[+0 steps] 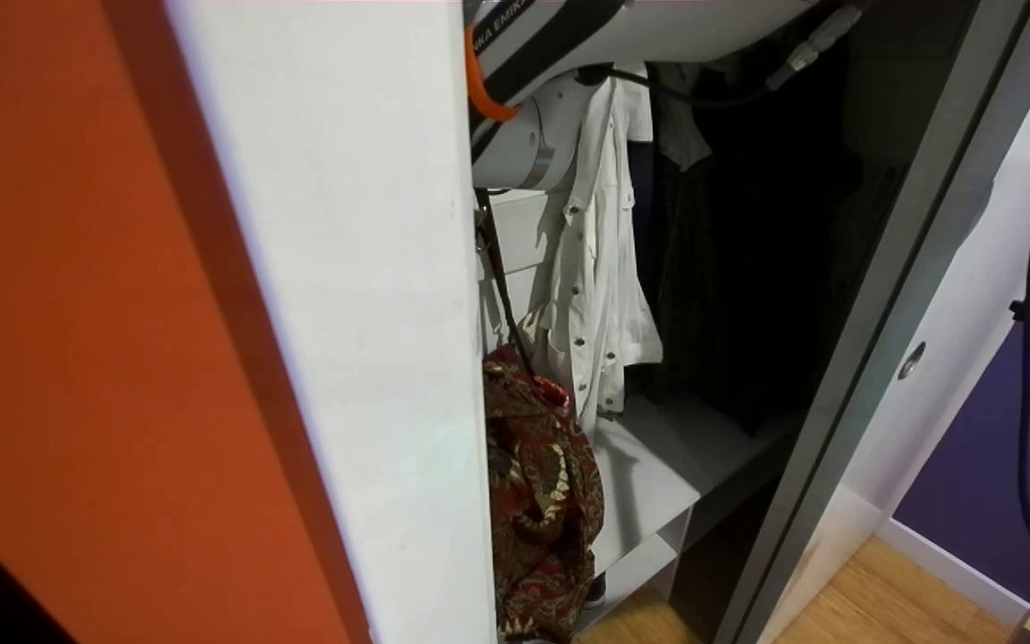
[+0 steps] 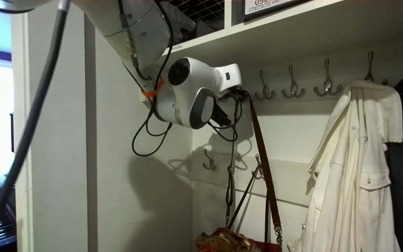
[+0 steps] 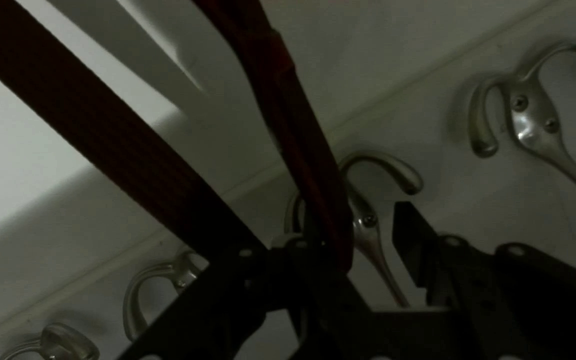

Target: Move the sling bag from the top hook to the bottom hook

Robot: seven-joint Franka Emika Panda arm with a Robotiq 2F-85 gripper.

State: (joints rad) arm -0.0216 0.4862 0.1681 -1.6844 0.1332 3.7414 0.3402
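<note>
The sling bag [image 2: 227,241] is red-brown and patterned, and hangs low; it also shows in an exterior view [image 1: 542,510]. Its brown strap [image 2: 262,154] runs up to my gripper [image 2: 237,94] at the top hook row. In the wrist view my gripper [image 3: 360,235] is open. One strap strand [image 3: 118,135] passes outside the left finger. The other strand [image 3: 298,135] lies along that finger's inner side, within the gap. The right finger is apart from it. A top hook [image 3: 365,220] shows behind the gap; strap contact with it is unclear. Bottom hooks [image 2: 209,161] are on the lower board.
More top hooks [image 2: 293,84] line the rail to the right, under a shelf [image 2: 275,38]. A white jacket [image 2: 355,168] hangs there. Another bottom hook [image 2: 258,169] holds a thin dark strap. A side wall [image 2: 142,182] stands close to the arm. Loose cables loop below the wrist.
</note>
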